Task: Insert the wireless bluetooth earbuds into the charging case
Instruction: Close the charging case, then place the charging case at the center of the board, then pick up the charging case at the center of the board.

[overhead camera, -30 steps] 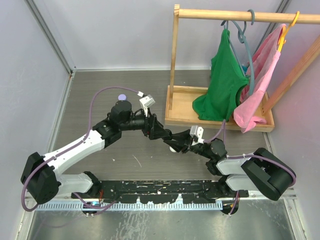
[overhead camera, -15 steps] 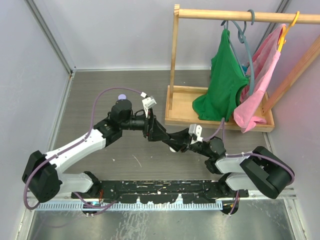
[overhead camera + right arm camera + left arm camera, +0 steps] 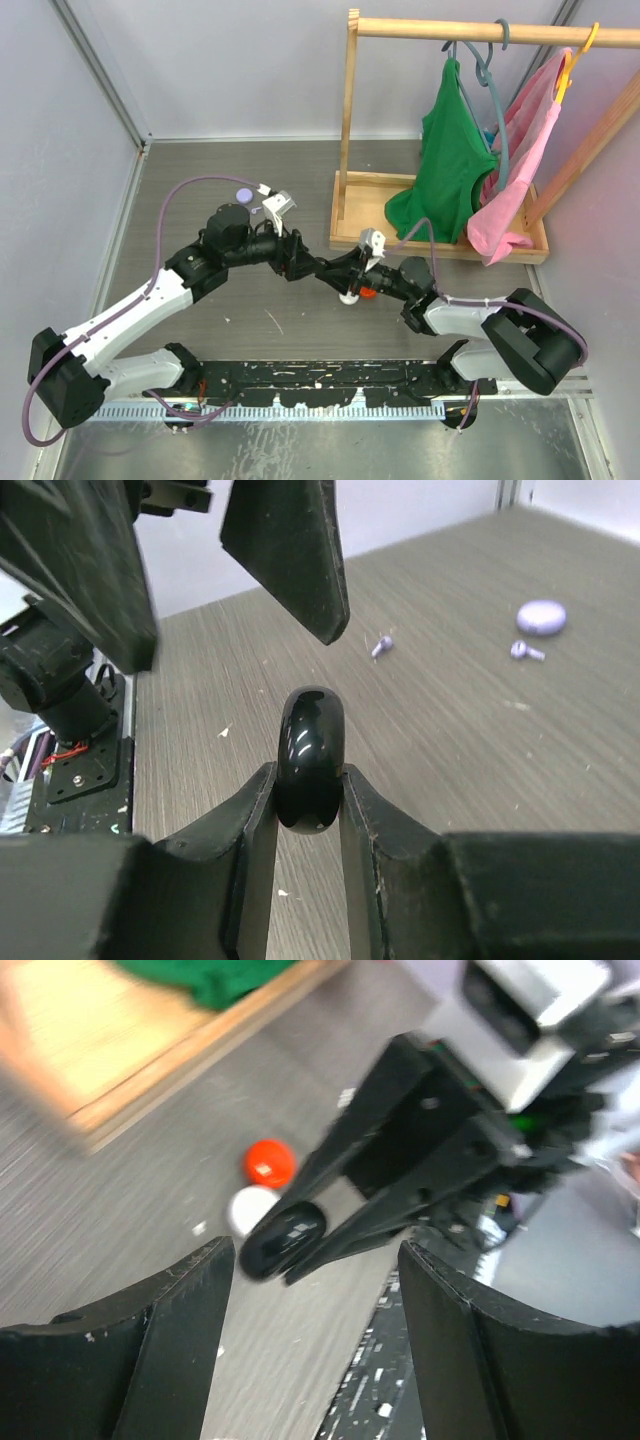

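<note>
1. Grey table from above: the left pincer and right pincer meet tip to tip, with open surface behind the left one and a wooden rack base near the right one.
2. Left wrist: its jaws are spread and empty. The black charging case sits between them, with a red case and a white case just beyond.
3. Right wrist: its fingers are clamped on the black charging case. A lilac earbud lies ahead and a second lilac earbud sits beside the lilac case, far right.

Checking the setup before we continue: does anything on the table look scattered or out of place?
Nothing looks damaged. Two lilac earbuds lie loose on the table: one beside the lilac case, the other well apart from it. The clothes rack at the right looks unrelated to the job.
</note>
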Controlling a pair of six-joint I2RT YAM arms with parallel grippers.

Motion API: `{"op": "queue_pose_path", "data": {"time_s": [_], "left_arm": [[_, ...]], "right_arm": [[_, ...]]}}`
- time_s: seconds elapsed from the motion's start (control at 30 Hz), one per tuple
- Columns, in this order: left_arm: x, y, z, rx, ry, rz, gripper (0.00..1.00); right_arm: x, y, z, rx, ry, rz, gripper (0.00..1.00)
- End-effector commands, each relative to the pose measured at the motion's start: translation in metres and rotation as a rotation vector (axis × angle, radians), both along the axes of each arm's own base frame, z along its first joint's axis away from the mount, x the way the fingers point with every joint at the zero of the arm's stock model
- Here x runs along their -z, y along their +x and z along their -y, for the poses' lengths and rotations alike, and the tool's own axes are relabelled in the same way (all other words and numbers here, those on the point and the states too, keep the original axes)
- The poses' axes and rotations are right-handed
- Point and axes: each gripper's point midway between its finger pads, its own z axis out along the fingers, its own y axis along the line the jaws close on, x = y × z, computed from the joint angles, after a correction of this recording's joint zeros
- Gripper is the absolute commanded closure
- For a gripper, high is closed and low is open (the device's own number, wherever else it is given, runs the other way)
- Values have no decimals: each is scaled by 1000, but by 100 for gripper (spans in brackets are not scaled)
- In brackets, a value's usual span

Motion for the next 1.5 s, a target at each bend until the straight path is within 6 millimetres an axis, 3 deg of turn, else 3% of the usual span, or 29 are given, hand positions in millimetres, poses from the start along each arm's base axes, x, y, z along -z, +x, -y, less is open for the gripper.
{"op": "queue_pose_path", "data": {"time_s": [0.0,0.13,0.33,0.53,0.7,0.97,1.17,1.27,1.47], "left_arm": [[31,48,-48,-355,209,-2,31],[65,70,-91,-587,355,-79,30],[93,80,-146,-817,433,-161,27],[107,79,-182,-943,440,-220,24],[114,78,-194,-988,450,-242,23],[108,94,-192,-1011,441,-230,24],[102,118,-189,-1038,439,-223,24],[97,140,-192,-1072,440,-207,24],[100,202,-208,-1151,470,-219,25]], "right_arm": [[20,20,-5,70,-100,-221,99],[55,31,0,157,-233,-434,99],[98,43,12,290,-412,-650,99],[130,51,24,403,-529,-765,96],[139,57,32,471,-563,-788,86],[133,62,44,532,-586,-754,55],[99,66,50,546,-519,-634,37],[77,68,49,517,-461,-513,28],[38,73,57,545,-306,-317,13]]}}
